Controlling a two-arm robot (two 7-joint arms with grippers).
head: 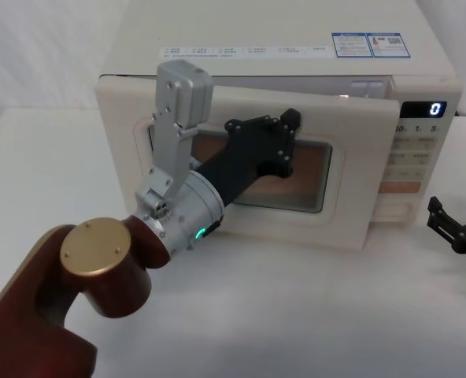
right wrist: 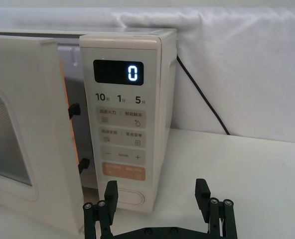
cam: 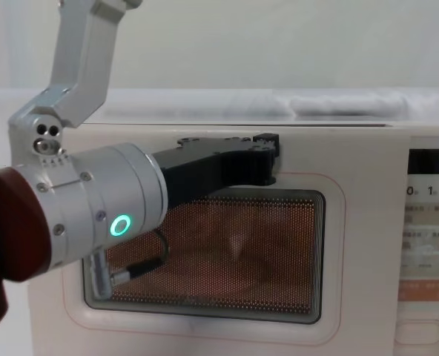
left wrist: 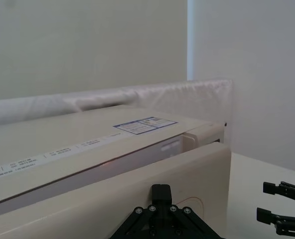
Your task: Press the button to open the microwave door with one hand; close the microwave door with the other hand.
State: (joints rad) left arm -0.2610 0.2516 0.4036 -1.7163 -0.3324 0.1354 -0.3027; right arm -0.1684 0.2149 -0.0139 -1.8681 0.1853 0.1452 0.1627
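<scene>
Clearly display [right wrist: 118, 72] reads "0"; microwave door [head: 351, 201] ajar.

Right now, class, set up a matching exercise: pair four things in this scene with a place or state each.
1. microwave door
2. left hand
3. right hand
4. display

A. shows 0
B. low, in front of the control panel
C. ajar
D. against the door above its window

Pairs: 1-C, 2-D, 3-B, 4-A
</scene>
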